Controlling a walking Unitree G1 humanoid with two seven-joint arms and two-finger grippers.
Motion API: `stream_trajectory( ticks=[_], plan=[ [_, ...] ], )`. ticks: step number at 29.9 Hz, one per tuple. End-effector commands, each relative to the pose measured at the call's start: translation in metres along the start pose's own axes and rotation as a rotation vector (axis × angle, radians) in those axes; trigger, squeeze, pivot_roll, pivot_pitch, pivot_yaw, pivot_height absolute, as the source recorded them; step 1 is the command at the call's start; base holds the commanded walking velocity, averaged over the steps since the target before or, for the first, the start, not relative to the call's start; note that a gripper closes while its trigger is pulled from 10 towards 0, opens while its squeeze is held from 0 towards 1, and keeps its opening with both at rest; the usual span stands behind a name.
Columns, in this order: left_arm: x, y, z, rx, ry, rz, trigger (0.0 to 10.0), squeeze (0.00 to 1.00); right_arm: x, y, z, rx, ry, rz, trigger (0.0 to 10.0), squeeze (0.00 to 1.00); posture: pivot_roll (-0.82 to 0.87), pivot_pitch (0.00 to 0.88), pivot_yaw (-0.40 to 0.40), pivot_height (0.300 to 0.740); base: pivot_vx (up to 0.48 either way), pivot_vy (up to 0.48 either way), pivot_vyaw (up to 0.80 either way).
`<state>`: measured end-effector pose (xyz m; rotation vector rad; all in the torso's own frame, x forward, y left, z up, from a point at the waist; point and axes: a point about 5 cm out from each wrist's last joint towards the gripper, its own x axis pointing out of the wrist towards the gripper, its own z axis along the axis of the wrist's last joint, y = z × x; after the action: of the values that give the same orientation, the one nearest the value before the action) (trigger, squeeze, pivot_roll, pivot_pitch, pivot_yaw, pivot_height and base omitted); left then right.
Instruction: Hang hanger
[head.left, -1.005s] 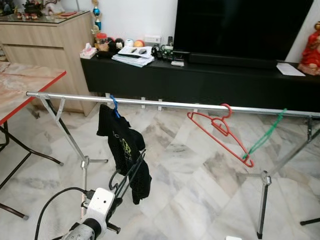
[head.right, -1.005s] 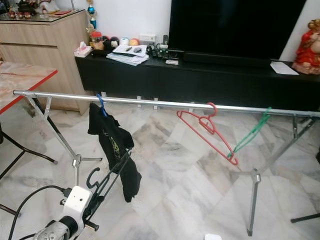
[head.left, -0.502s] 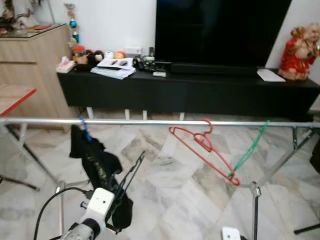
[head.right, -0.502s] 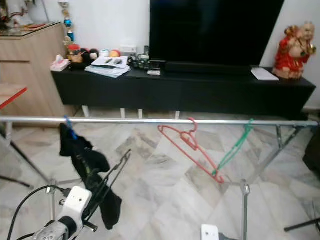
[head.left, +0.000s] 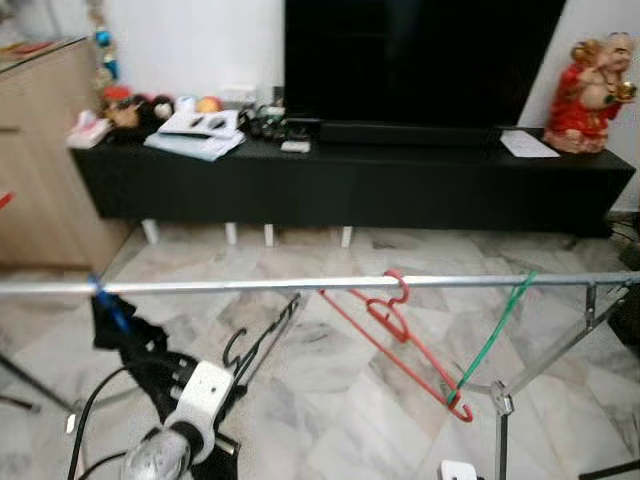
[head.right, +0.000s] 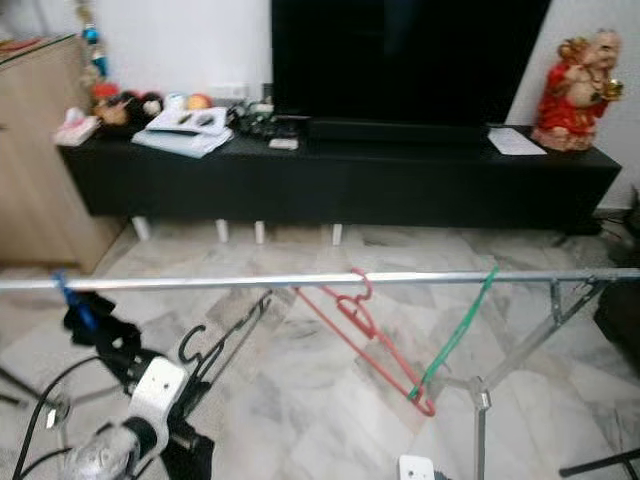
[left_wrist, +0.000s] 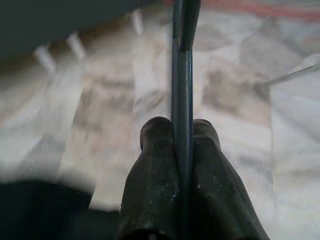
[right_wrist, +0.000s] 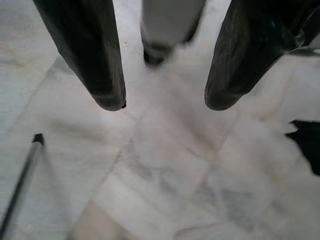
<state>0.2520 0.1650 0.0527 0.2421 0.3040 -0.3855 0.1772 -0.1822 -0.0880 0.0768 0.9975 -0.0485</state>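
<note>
no readable writing. left gripper (left_wrist: 182, 137) pinches the black hanger (head.left: 262, 340) just below the rail (head.left: 300, 285); right gripper (right_wrist: 165, 102) gapes wide over floor.

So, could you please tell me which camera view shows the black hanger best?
The left eye view: the black hanger shows its hook and frame below the rail, held in the left hand. The right eye view shows much the same. The left wrist view shows only a thin bar between the fingers.

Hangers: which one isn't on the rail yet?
The black hanger, pinched in the left gripper below the rail. The red hanger, green hanger and blue hanger with the dark garment all hook over it.
</note>
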Motion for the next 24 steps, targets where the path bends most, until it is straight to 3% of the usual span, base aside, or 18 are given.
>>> stream_trajectory(
  ticks=[1, 14, 24],
  plan=[
    [0.004, -0.014, 0.0, 0.041, 0.038, -0.086, 10.0, 0.0, -0.002, -0.008, -0.005, -0.01, 0.017, -0.018, 10.0, 0.0, 0.1, 0.0, -0.027, 0.74, 0.0, 0.0, 0.0],
    [0.024, -0.022, 0.018, 0.176, 0.107, -0.228, 10.0, 0.0, -0.001, -0.007, -0.003, -0.039, 0.02, 0.001, 10.0, 0.0, 0.09, 0.0, -0.027, 0.74, 0.0, 0.0, 0.0],
    [0.043, -0.02, 0.039, 0.155, 0.057, -0.109, 10.0, 0.0, -0.001, -0.006, -0.005, -0.052, 0.024, 0.007, 10.0, 0.0, 0.06, 0.0, -0.011, 0.74, 0.0, 0.0, 0.0]
  ],
)
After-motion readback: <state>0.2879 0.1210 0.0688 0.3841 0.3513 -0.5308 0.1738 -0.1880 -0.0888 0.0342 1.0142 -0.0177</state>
